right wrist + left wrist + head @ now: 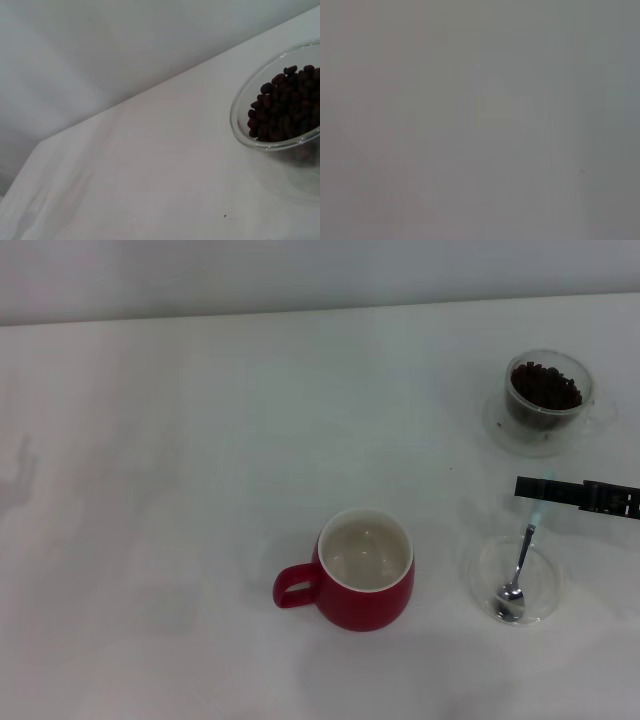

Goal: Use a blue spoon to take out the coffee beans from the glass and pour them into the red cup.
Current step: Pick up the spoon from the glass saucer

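**Right gripper at the spoon's handle, above the dish**

Nearest in the head view, the spoon (pixel 517 575) lies with its metal bowl in a shallow clear dish (pixel 480 570) on the robot's right. Its long axis runs from near to far: bowl at the near end, stem rising away toward the pale blue handle tip. That tip sits right at the dark right gripper (pixel 548 490), which reaches in from the right edge. Whether its fingers are closed on the handle or only beside it cannot be told.

Left of the dish, well apart from it, stands the red cup (pixel 366 580), upright, its loop handle pointing to the robot's left, its white inside showing no beans.

Farther back on the right is the glass (pixel 545 400), upright and filled with beans (pixel 545 387). The right wrist view shows the same glass close up.

The left gripper is not seen.
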`<state>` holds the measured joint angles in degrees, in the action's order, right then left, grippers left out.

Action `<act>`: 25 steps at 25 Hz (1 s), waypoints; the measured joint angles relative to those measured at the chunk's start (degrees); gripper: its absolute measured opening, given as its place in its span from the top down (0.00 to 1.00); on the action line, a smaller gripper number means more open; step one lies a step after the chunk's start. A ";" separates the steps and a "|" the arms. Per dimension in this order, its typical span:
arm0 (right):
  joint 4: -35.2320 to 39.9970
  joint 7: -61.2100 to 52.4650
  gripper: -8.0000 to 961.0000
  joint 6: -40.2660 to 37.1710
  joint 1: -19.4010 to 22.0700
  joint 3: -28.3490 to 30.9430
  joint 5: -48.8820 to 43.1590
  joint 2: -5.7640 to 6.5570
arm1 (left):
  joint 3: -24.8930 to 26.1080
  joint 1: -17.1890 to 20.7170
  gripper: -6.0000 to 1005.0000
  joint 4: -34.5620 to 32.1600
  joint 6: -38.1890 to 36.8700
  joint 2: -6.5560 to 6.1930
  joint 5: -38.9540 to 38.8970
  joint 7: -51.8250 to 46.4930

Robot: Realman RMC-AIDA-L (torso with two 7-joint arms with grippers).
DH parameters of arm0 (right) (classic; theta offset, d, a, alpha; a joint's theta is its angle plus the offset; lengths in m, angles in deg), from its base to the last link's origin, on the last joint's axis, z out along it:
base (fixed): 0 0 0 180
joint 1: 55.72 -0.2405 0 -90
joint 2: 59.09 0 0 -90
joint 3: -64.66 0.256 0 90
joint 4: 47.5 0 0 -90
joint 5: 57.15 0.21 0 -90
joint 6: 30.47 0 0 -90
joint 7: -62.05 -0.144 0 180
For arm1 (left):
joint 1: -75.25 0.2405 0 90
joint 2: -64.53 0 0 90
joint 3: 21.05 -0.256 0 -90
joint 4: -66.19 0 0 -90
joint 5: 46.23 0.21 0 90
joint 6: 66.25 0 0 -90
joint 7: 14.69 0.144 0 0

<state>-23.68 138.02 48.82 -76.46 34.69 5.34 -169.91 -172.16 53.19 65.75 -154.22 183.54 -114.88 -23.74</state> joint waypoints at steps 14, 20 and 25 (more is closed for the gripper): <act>-0.10 -0.11 0.37 -2.07 -0.38 -0.38 -0.01 -0.26 | 0.15 0.24 0.42 0.00 0.04 -0.08 0.00 0.93; -0.33 -0.12 0.41 -2.85 -0.67 -0.76 -0.10 -0.29 | 0.02 0.26 0.42 0.00 0.08 -0.03 0.01 1.29; -0.82 -0.14 0.45 -3.06 -1.05 -1.18 -0.14 -0.27 | 0.03 0.27 0.42 0.00 0.32 0.00 0.16 1.31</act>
<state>-24.50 137.88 45.76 -77.51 33.51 5.20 -170.19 -172.14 53.46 65.75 -153.90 183.54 -114.71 -22.43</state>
